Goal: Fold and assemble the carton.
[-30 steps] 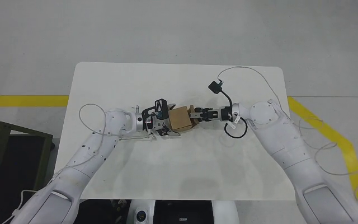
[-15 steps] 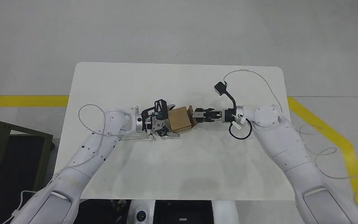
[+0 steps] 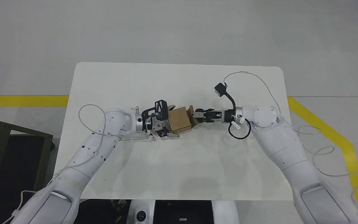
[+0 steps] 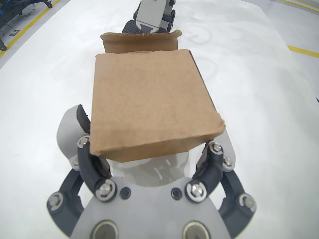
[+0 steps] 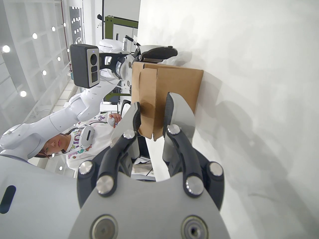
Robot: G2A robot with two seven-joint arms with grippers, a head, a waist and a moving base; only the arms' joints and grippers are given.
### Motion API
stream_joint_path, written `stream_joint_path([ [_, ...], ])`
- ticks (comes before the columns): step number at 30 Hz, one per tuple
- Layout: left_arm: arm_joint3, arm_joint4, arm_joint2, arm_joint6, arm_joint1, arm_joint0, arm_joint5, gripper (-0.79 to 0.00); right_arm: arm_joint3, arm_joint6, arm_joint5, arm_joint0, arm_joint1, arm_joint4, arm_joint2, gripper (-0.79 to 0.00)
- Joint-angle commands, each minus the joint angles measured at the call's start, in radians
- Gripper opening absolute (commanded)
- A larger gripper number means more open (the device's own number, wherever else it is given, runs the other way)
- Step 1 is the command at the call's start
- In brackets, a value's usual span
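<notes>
One brown carton (image 3: 179, 118) sits at the middle of the tabletop (image 3: 184, 78) between two grippers. The left gripper (image 3: 163, 120) has its jaws spread wide around one end. The right gripper (image 3: 193, 116) has its jaws part shut against a flap (image 5: 151, 116) at the opposite end.

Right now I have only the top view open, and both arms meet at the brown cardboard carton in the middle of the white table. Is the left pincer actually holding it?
Observer: Yes. The left pincer is spread wide to hold the brown cardboard carton, with one of its fingers against each side of the end nearest its wrist.
Operator: What about the other end?
Observer: An end flap sticks out past the flat top panel and is not yet folded shut.
Operator: And the right pincer?
Observer: The right pincer is part shut at that end, with its fingertips against the flap.
</notes>
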Motion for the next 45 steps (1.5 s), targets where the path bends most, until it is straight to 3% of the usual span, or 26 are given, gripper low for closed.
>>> stream_joint_path([
  [1, 0.001, 0.0, 0.001, -0.001, 0.0, -0.001, -0.001, 0.0, 0.005, 0.003, 0.0, 0.006, -0.001, -0.015, -0.004, -0.61],
  [23, 0.006, -0.001, 0.003, 0.0, -0.001, -0.004, -0.004, 0.0, -0.057, -0.022, 0.041, 0.043, -0.017, -0.13, -0.046, -0.637],
  [33, 0.004, -0.003, 0.004, -0.001, -0.001, -0.003, -0.005, 0.0, -0.065, -0.007, 0.026, 0.026, -0.021, -0.089, -0.043, -0.56],
  [45, 0.003, -0.004, 0.008, -0.007, -0.002, -0.004, -0.008, 0.0, -0.06, 0.013, -0.016, -0.009, -0.002, -0.045, 0.016, -0.533],
])
